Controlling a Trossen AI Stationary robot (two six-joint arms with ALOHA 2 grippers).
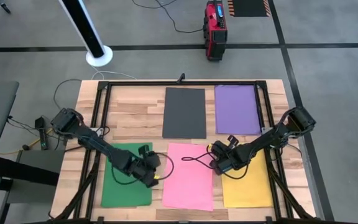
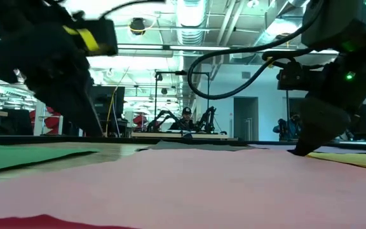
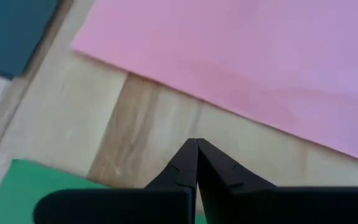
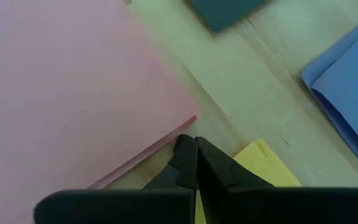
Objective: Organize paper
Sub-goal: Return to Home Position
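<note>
Both grippers sit low with fingers pressed together, flanking the pink sheet.

Left gripper (image 1: 155,176), clenched on nothing, has its tips over bare wood of the table (image 1: 129,109) between the green sheet (image 1: 126,186) and the pink sheet (image 1: 189,177), near the front edge. Right gripper (image 1: 215,163), likewise pinched closed and empty, rests at the pink sheet's right corner, beside the yellow sheet (image 1: 247,186) toward the front right corner. Dark grey sheet (image 1: 184,112) and purple sheet (image 1: 237,109) lie side by side, apart, along the back edge. People (image 2: 186,121) sit in the room behind.
</note>
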